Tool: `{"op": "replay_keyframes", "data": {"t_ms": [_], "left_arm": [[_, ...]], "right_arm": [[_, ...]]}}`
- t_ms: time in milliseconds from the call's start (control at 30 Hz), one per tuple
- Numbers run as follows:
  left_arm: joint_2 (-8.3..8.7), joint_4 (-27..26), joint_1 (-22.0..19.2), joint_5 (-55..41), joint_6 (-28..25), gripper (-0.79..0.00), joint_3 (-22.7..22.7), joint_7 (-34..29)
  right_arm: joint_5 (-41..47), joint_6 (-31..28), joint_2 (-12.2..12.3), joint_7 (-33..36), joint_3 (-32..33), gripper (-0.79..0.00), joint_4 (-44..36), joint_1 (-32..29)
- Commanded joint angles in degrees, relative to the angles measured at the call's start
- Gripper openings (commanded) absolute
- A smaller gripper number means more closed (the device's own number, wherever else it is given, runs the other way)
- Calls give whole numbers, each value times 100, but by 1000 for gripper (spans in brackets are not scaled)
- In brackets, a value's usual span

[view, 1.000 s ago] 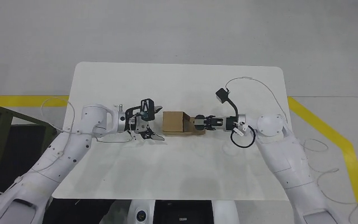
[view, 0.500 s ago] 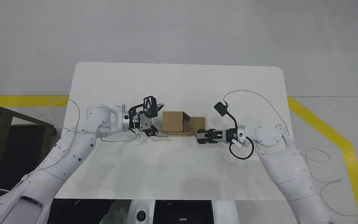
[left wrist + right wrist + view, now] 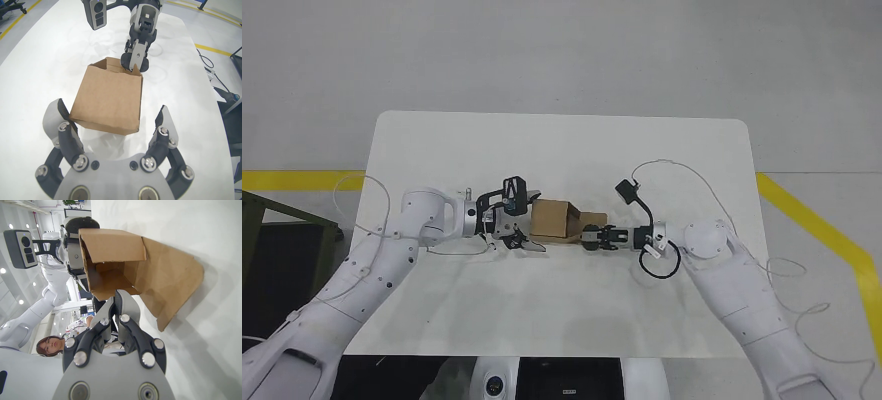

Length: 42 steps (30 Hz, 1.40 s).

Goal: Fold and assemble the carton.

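Note:
A brown carton (image 3: 554,219) lies on its side mid-table, its open mouth toward my right arm. One large flap (image 3: 166,279) lies flat on the table, and another flap (image 3: 113,245) hangs over the mouth. My left gripper (image 3: 111,104) is open around the carton's closed end, and one finger (image 3: 56,111) touches a corner there. My right gripper (image 3: 118,294) is shut, with its tip at the edge of the mouth (image 3: 135,63). In the top view the left gripper (image 3: 517,226) and the right gripper (image 3: 585,240) face each other across the carton.
The white table (image 3: 562,150) has bare room behind and in front of the carton. A thin white cable (image 3: 697,175) loops over the table near the right arm. Another cable (image 3: 352,185) runs past the left arm at the table's edge.
My right gripper came off the flat flap, swung toward the table's front, then moved in to the carton's mouth. The left gripper closed in on the carton, which turned slightly.

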Motion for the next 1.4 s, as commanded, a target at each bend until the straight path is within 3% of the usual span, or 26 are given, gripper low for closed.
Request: {"op": "replay_keyframes", "data": {"t_ms": [0,800,1133,1367], "left_arm": [[-10,17,11,20,-17,0,-2,19],[-64,40,104,248,-166,0,-129,49],[-66,26,136,225,-166,0,-178,0],[-70,7,146,223,-166,0,-189,-30]], "right_arm": [[71,-80,-31,-9,-83,-785,117,83],[703,-878,-503,61,-1050,-785,1506,1084],[462,-780,-267,426,-597,-785,1261,907],[202,-650,-158,82,-349,-785,1030,762]]}}
